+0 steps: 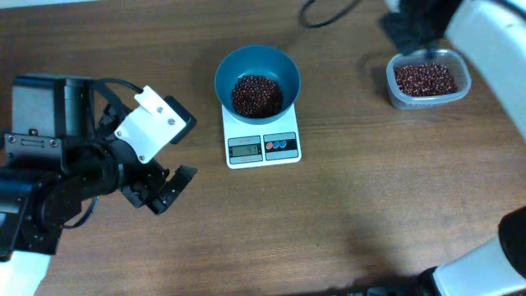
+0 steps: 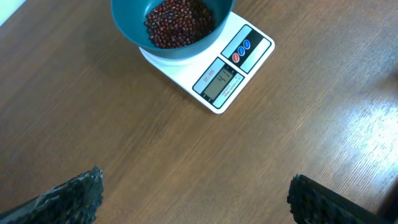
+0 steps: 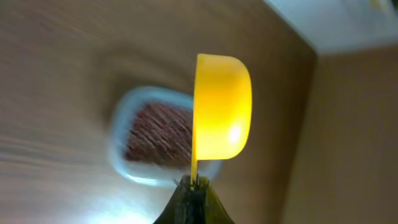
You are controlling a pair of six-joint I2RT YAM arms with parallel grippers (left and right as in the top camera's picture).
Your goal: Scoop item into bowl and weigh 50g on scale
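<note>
Resting on the small white square digital scale (image 1: 238, 127) toward the middle of the table's (image 1: 370, 205) far edge, the round teal-blue plastic bowl (image 1: 283, 66) held a heap of dark reddish-brown beans (image 1: 256, 94). The left arm's jaws stood spread wide and empty near the left edge. The right arm's jaws were clenched on a yellow plastic scoop (image 3: 221, 109) above the clear plastic tub (image 1: 393, 92) of beans near the far right corner.
</note>
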